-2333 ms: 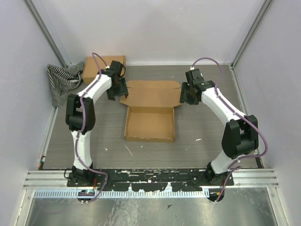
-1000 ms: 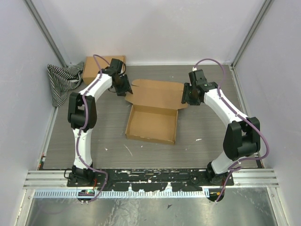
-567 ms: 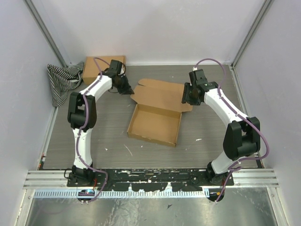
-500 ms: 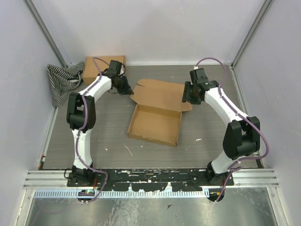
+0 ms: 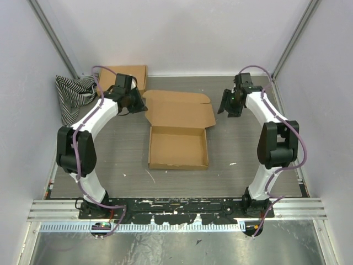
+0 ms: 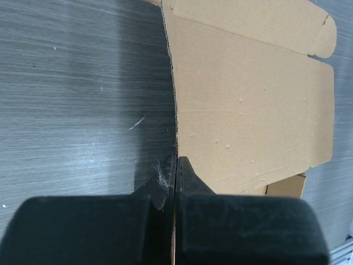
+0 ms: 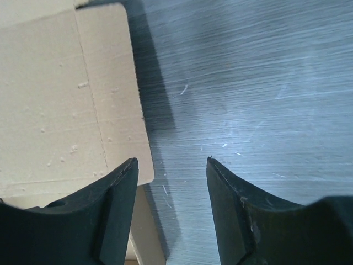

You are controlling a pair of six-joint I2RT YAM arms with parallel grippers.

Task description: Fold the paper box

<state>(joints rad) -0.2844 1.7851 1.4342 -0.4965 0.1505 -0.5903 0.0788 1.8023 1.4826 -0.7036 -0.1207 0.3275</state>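
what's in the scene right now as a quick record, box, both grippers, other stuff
paper box: mid-table, tray walls up, not closed
lid: open, lying back behind the tray
left gripper: shut, tips at the lid's left edge
right gripper: open, at the lid's right corner, holding nothing
second cardboard box: far left corner
striped cloth: bunched against the left wall

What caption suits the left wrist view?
Left hand shut on the lid edge of the paper box, above the grey table.
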